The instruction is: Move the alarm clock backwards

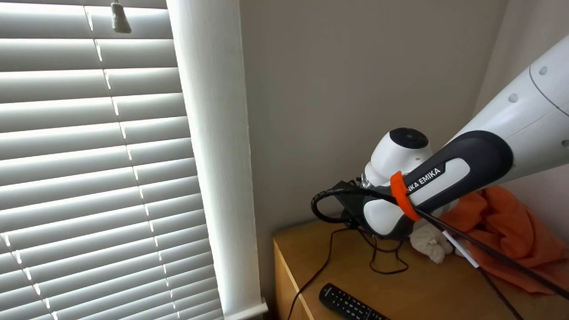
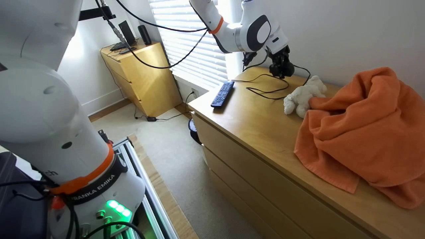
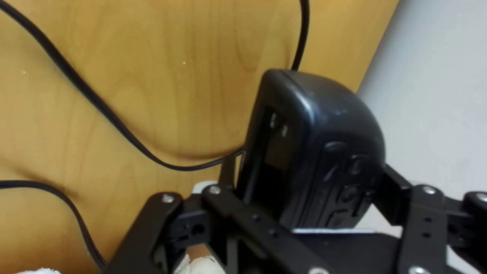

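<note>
Two labels point(image 2: 93, 188), “FRANKA EMIKA” and “NKA EMIKA”, mark my arm point(image 1: 484, 151). My downturned claw point(image 3: 307, 173) pinches the alarm clock point(image 3: 315, 148).

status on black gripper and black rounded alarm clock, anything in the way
Black gripper: straddling the black rounded alarm clock, firm grip unclear. Thin black cord looped on pale wooden dresser, might snag. White plush toy close by.

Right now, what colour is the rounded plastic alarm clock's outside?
The alarm clock is black outside, clearest in the wrist view.
</note>
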